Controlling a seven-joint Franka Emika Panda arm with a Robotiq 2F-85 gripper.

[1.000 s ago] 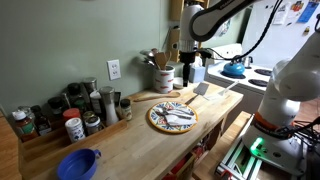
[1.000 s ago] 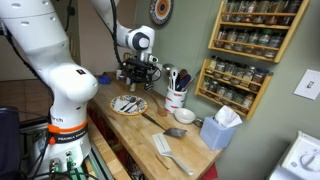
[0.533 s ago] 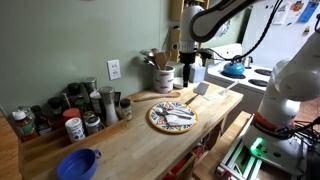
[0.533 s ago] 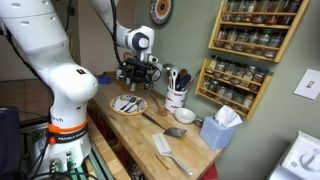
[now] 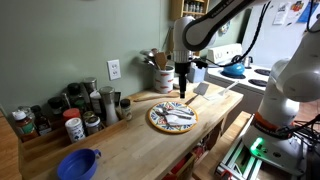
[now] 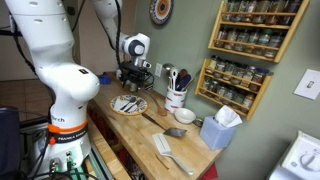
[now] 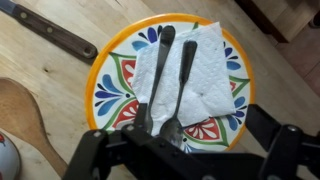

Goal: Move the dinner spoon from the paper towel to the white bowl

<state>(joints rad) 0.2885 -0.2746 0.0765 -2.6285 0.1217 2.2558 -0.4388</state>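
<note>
Gripper [image 7: 187,150] spread open, empty, hovering over plate [image 7: 98,85], near its ctr. Paper towel [image 7: 212,68] lies on plate, toward rim away from spatula [image 7: 60,35]. Two dark-handled utensils [image 7: 160,70] lie side by side on towel; can't tell which is dinner spoon. Spatula on counter [image 7: 40,70] just outside plate rim.

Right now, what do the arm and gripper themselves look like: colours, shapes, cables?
The arm is glossy white, built of rounded, bulky links. A dark cable loops along its upper links. The gripper is black and blocky, with two black fingers visible in the wrist view.
</note>
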